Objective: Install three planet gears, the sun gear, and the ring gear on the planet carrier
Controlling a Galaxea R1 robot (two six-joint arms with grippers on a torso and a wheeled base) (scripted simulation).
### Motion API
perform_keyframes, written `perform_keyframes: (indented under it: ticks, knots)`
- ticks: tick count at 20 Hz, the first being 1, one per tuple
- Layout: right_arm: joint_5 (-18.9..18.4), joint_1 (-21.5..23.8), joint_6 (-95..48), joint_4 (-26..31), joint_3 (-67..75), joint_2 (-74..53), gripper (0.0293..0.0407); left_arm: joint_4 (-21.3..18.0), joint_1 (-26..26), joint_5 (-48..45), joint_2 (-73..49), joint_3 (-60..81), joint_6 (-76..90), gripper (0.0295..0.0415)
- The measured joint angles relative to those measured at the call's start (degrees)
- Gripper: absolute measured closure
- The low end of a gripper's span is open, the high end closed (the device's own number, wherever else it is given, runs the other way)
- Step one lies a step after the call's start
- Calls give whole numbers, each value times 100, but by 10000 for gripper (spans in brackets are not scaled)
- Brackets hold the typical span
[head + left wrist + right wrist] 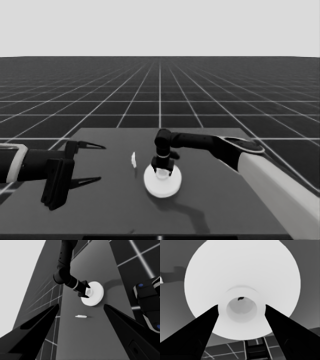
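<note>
Head view shows my right gripper down at the middle of the table, straight over the larger round part. That big white part is the ring gear. I see no gears and no smaller round part anywhere on the table, so I think they are all hidden under the big one. That would mean the stack is built, or very nearly.

In the right wrist view the two black fingers stand one on each side of the raised hub in the middle of the big part. There is no space between each finger and the hub. So the fingers are closed on the hub and hold the big part. I think they sit there because the hub is the easy place to hold the big part, and the hub keeps the gripper right over the middle.

I cannot tell if the big part sits fully down on what is under it. It looks flat and level from here.

My left gripper waits over the left end of the table, well apart from the work. Its fingers are spread wide with nothing between them. It is kept out there so it does not bump the other arm.

A thin white piece lies on the table between the two grippers, near the big part but not touching it. Nobody needs it, so it just lies there.
</note>
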Motion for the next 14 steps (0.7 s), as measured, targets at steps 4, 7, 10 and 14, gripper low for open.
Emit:
perform_keyframes:
  ticks: [4, 7, 10, 14]
  knots:
    - [0, 0, 200, 0, 0, 0, 351, 0, 0, 0, 0, 0, 0, 326]
    - [0, 0, 350, 0, 0, 0, 351, 0, 0, 0, 0, 0, 0, 326]
    - [0, 0, 500, 0, 0, 0, 351, 0, 0, 0, 0, 0, 0, 326]
    - [0, 0, 700, 0, 0, 0, 351, 0, 0, 0, 0, 0, 0, 326]
